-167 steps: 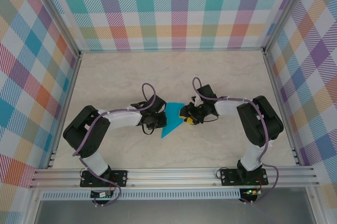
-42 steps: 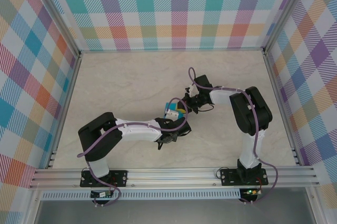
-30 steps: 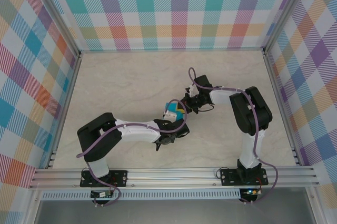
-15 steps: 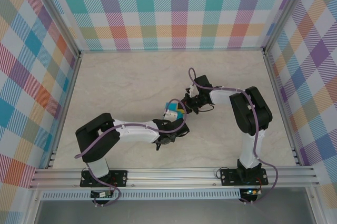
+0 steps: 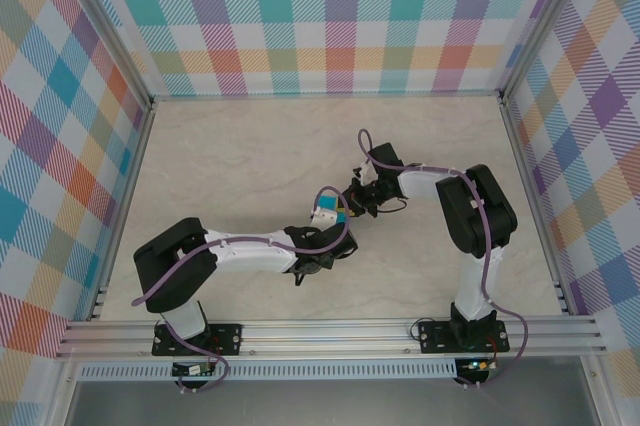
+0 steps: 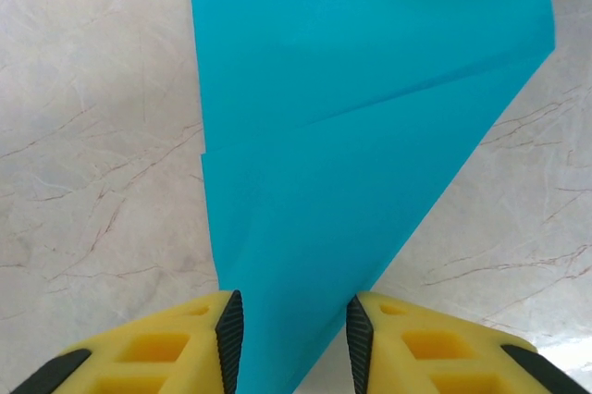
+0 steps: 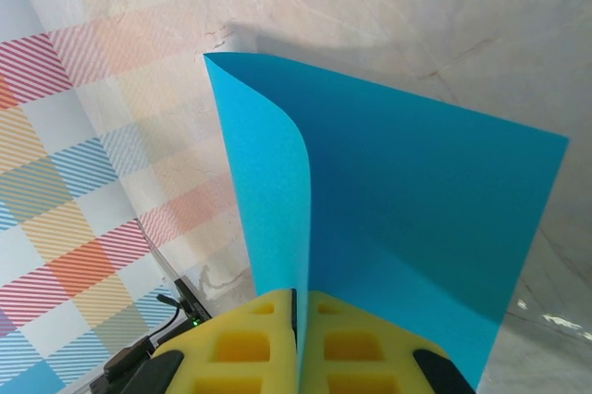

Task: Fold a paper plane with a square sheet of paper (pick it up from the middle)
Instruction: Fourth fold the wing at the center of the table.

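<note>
now, nearest me, my left claw (image 6: 289,338) stands apart, astride the narrow tip of the teal sheet of paper (image 6: 370,135) over the tabletop (image 6: 92,135). beyond, my right claw (image 7: 298,320) is pinched on its curling edge. i'd hold it taut and close left squarely.

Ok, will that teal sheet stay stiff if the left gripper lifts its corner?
Probably floppy: the teal sheet curls over at the shut right gripper. The creases near the left gripper may stiffen it. It looks thin, so a hard tug could tear it.
</note>
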